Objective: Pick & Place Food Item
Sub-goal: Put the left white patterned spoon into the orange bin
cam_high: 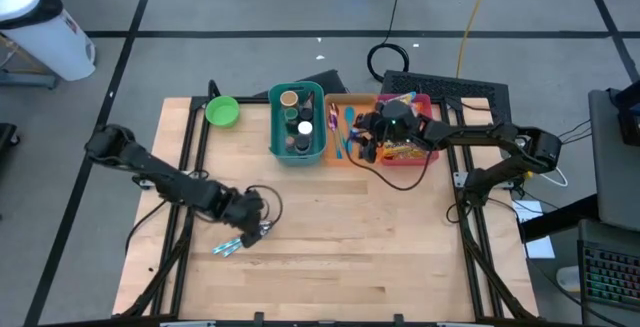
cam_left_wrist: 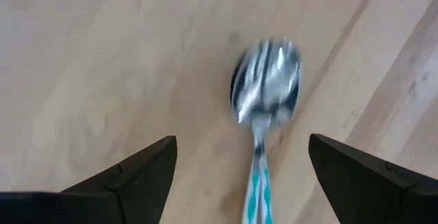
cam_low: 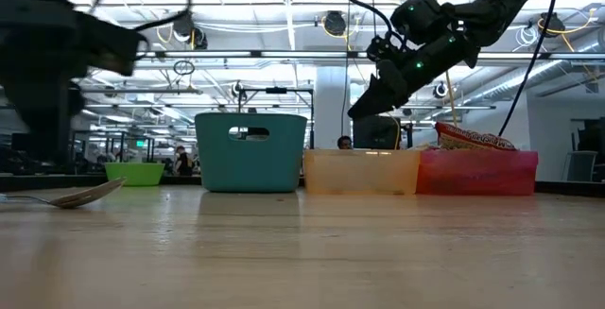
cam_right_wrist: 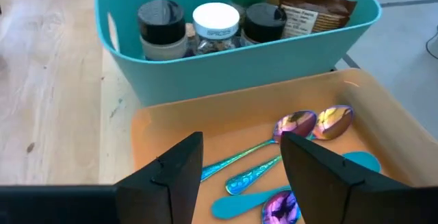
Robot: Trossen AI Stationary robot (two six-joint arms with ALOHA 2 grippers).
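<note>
wooden tabletop seen from above, three bins lined along its far edge: teal bin, orange bin, red bin. green bowl set left of the teal bin.

left pincer held low over the near-left part of the tabletop, fingers spread wide, nothing gripped. a spoon with a teal patterned handle lies flat on the wood directly under it, between the two fingers in the left wrist view; contact with the fingers is not seen.

right pincer held above the orange bin, near the border with the red bin, raised clear of the rims in the low view. fingers stand partly apart, nothing seen between them.

orange bin holds iridescent spoons and blue utensils. teal bin holds spice jars and a brown packet. a snack bag, the food item, lies in the red bin, sticking up over its rim.
</note>
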